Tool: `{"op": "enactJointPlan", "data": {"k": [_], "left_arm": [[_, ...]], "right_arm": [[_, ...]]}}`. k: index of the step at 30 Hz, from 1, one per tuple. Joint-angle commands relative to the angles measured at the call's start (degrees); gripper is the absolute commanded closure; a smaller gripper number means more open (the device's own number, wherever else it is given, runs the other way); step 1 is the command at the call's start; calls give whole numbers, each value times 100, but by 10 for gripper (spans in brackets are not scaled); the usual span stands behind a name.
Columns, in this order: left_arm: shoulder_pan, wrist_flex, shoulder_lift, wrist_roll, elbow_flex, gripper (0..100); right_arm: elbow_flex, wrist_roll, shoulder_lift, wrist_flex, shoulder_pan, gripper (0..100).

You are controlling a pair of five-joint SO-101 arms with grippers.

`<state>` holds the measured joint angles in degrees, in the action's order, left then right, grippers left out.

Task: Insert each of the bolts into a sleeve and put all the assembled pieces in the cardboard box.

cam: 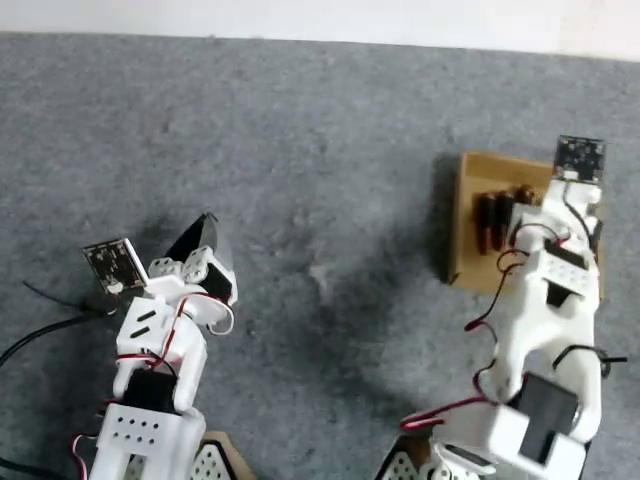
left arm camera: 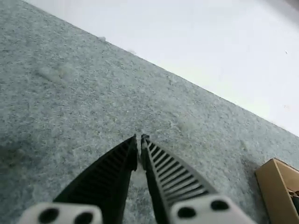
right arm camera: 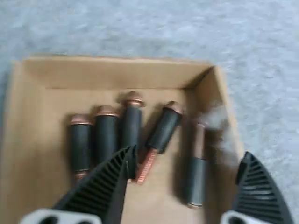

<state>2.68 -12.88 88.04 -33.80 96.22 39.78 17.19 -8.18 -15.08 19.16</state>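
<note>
Directly over the cardboard box (right arm camera: 117, 72) at the right hangs the right gripper (right arm camera: 187, 154), jaws spread and holding nothing. Five sleeved bolts (right arm camera: 106, 135) lie below them inside the box, long axes running roughly near to far. Well apart at the left, the left gripper (left arm camera: 140, 137) hangs pressed together over grey felt (cam: 330, 150).

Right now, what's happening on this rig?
The right gripper hangs open over the cardboard box. The box holds four sleeved bolts lying side by side, and a fifth, blurred, by one wall below the gripper. The left gripper is shut on nothing, above the grey mat.
</note>
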Motion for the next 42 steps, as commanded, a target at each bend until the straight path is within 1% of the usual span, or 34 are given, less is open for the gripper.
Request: {"op": "enactJointPlan", "data": {"k": [1, 5, 10, 13, 16, 19, 23, 25, 28, 32, 38, 40, 42], "left_arm": [[101, 44, 110, 44, 145, 963], [101, 44, 110, 44, 145, 963], [101, 44, 110, 53, 145, 963], [101, 35, 110, 53, 145, 963], [84, 26, 84, 88, 145, 963], [84, -105, 57, 598, 145, 964], [101, -914, 57, 1046, 145, 965], [84, -1451, 57, 1266, 145, 964], [110, -2092, 75, 1626, 145, 963], [110, -2778, 66, 2040, 145, 963], [57, -4281, 119, 2708, 136, 963], [4, -4440, 233, 2866, 136, 963], [-4, -4475, 382, 2866, 145, 963]], "right_arm": [[180, -53, -866, -629, -488, 688], [1121, -62, -2070, -1077, -1279, 688], [2765, -70, -4084, -936, -2202, 688], [3723, -70, -5393, -848, -2598, 688], [4505, -70, -6633, -866, -2756, 688], [5262, -70, -7776, -875, -2747, 688], [6220, -70, -9174, -892, -2721, 688], [6536, -70, -9648, -1464, -2721, 688], [6422, -396, -9719, -2026, -2782, 688], [6404, -765, -9578, -2369, -2782, 688], [6404, -747, -9587, -3925, -2782, 688], [6404, -747, -9587, -4409, -2782, 688], [6404, -747, -9587, -4796, -2782, 688]]}}
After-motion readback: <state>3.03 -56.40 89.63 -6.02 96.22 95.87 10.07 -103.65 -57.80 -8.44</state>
